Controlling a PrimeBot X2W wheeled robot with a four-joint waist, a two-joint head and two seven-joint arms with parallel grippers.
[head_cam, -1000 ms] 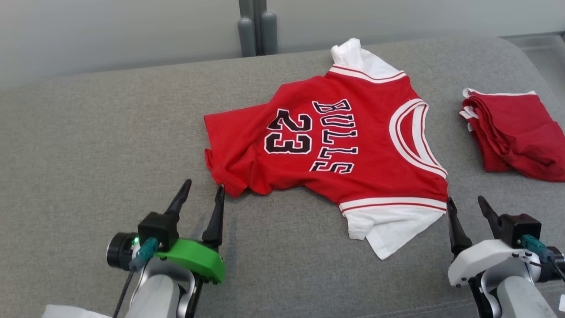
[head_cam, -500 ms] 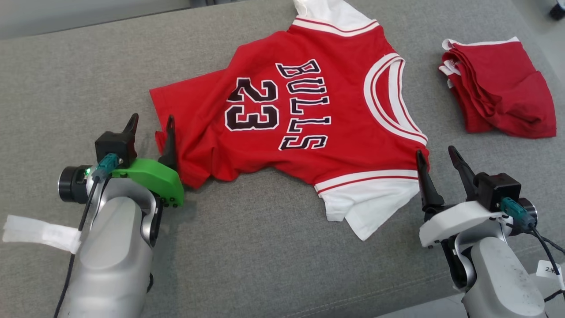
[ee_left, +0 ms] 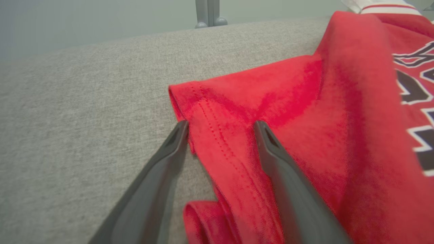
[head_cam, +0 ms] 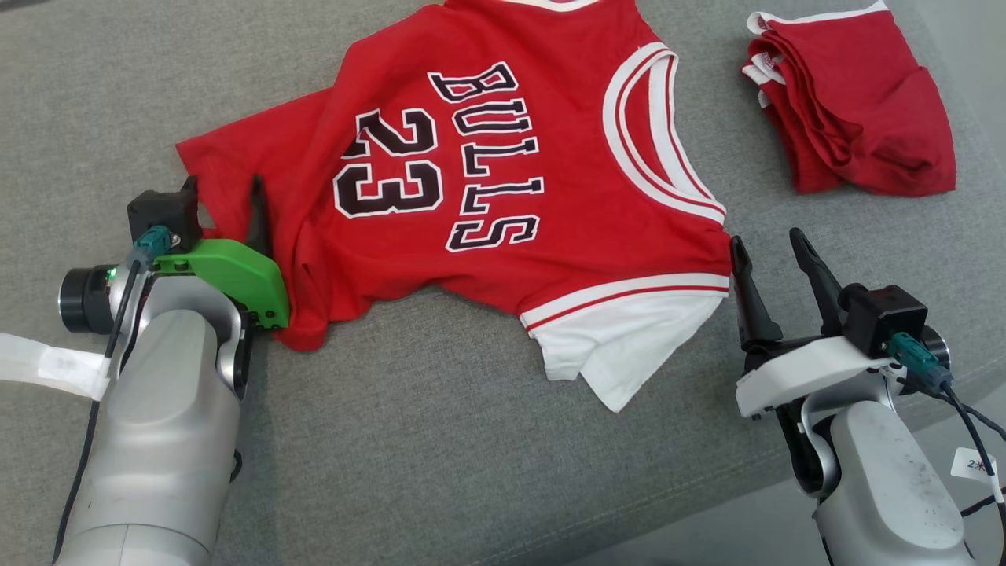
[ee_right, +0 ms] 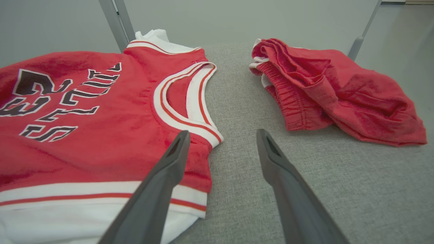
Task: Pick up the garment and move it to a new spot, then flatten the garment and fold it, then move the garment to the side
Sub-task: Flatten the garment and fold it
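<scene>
Since the previous frame the left gripper (head_cam: pixel 222 189) has advanced onto the red Bulls 23 jersey (head_cam: pixel 581 236). Its parted fingers now straddle the stitched hem at the jersey's left corner, with fabric between them but not pinched. The jersey lies print up and rumpled on the grey upholstered surface (head_cam: pixel 432 440), hem left, white-trimmed neck right, white sleeve at its near edge. The right gripper (head_cam: pixel 765 237) sits just off the jersey's right shoulder, fingers parted and empty, contact of inner finger with the trim unclear, and folded red shorts (head_cam: pixel 857 102) lie apart beyond the jersey's right side.
</scene>
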